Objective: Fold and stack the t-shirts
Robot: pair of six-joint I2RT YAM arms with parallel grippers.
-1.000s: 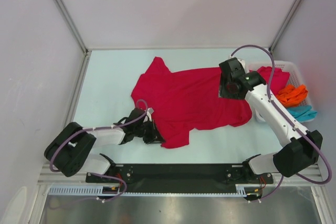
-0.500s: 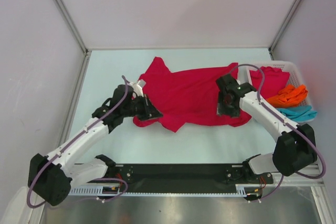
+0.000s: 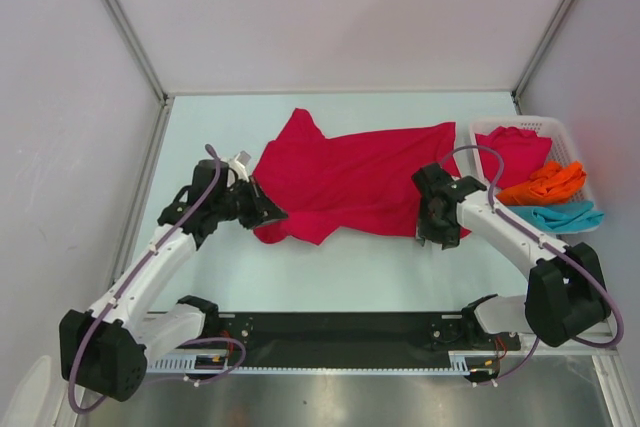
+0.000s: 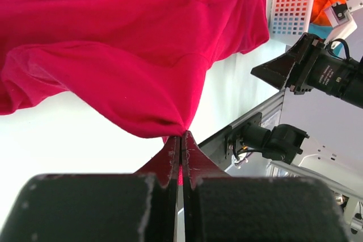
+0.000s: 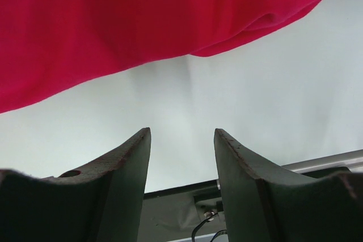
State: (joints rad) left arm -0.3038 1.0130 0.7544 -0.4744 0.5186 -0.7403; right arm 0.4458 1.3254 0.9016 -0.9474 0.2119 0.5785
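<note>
A crimson red t-shirt [image 3: 350, 179] lies spread across the middle of the table, its near edge bunched. My left gripper [image 3: 274, 215] is shut on a pinch of that shirt's near left edge [image 4: 164, 118], and the cloth hangs down from the fingertips [image 4: 173, 147]. My right gripper [image 3: 431, 238] hangs open at the shirt's near right corner, just off the cloth. Between its fingers [image 5: 133, 151] only bare table shows, with the red hem [image 5: 170, 32] above them. More t-shirts lie in the basket: red [image 3: 515, 145], orange [image 3: 546, 183] and teal [image 3: 566, 216].
The white slatted basket [image 3: 520, 123] stands at the right edge of the table, also seen in the left wrist view as the basket [image 4: 292, 1]. Grey walls with metal posts close in the back and sides. The black base rail [image 3: 340, 327] runs along the near edge.
My left gripper has carried the shirt's near flap away from the front edge, up and to the left, so the shirt looks narrower. My right gripper has come down from over the shirt to its near right corner.
</note>
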